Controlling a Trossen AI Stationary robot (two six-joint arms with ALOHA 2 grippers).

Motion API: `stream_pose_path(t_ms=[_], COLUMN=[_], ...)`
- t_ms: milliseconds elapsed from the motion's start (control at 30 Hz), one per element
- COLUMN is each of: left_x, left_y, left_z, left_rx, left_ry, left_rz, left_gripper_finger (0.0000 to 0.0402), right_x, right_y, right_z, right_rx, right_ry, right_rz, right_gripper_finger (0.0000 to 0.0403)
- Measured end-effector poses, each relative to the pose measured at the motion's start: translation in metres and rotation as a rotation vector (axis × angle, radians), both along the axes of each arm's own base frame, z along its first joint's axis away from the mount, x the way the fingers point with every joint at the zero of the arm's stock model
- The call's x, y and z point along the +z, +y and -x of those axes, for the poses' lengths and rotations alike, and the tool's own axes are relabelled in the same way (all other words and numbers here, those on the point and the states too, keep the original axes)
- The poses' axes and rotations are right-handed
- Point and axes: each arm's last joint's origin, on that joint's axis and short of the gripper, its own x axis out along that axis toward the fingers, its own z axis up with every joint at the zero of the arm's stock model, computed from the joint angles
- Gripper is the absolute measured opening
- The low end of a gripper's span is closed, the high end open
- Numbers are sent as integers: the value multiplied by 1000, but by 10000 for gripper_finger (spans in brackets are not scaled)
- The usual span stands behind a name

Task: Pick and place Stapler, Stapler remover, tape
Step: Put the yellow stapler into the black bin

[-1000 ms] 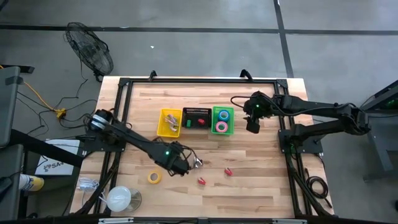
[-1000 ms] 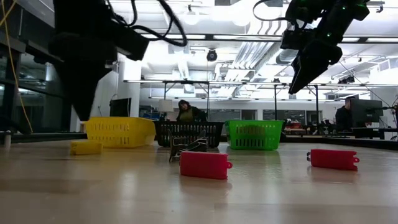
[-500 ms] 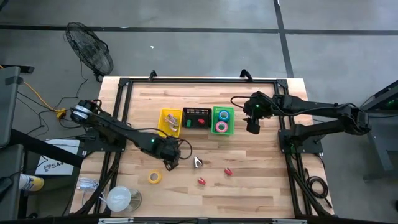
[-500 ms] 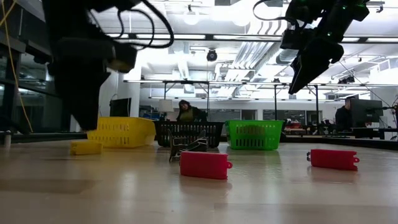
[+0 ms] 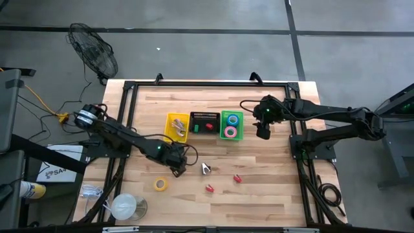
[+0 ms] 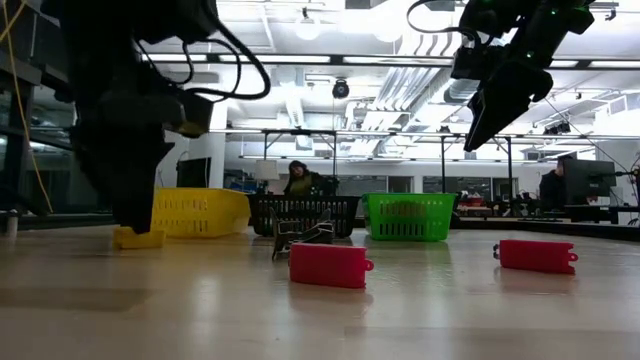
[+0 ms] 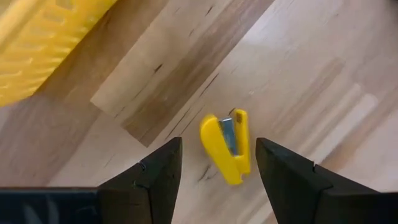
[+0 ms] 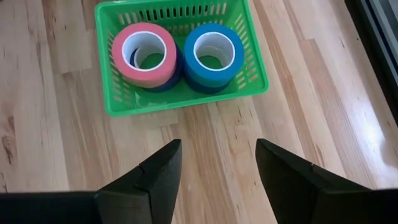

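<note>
We see a small yellow stapler [image 7: 227,148] lying on the bare wood near the yellow bin [image 5: 175,127], framed between the spread, empty fingers of our left gripper [image 7: 217,163] hovering above it. Our right gripper [image 8: 217,163], also spread and empty, hangs beside the green bin [image 8: 256,64] holding pink tape [image 8: 146,53] and blue tape [image 8: 212,50]

Both arms are dark, near-black jointed links running from black bases at the surface's edges. The left arm [image 5: 123,134] has a silvery round cap at its shoulder joint and a small green light near its wrist. The right arm [image 5: 336,116] carries looping black cables and a green light. Each end effector has two dark, wedge-shaped, matte fingers [image 8: 149,180].
</note>
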Motion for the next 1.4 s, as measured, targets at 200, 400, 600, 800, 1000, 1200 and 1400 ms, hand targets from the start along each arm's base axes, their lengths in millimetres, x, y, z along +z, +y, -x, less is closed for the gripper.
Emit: stream_pose_path(t_ms=[200,400,600,800,1000,1200,1400], left_x=[-11,-17,-17,-17,-15,13,50], left_y=[-1,-2,-2,-3,-4,-4,16], left_z=[-3,-5,-5,-8,-10,-36,-64], left_rx=[4,9,-5,-76,-155,-266,-410], left_ry=[35,47,43,30,25,-96,-169], left_rz=[-11,-24,-27,-31,-55,-157,-350], left_gripper_finger=[200,198,154,86,56,67,63], right_x=[0,0,0,0,0,0,0], right_y=[0,0,0,0,0,0,0], right_z=[0,0,0,0,0,0,0], right_rx=[1,2,3,3,3,3,1], right_ry=[-2,-4,-5,-4,-3,-4,-5], right_rz=[1,3,4,3,3,4,7], right_gripper_finger=[197,197,197,197,197,197,197])
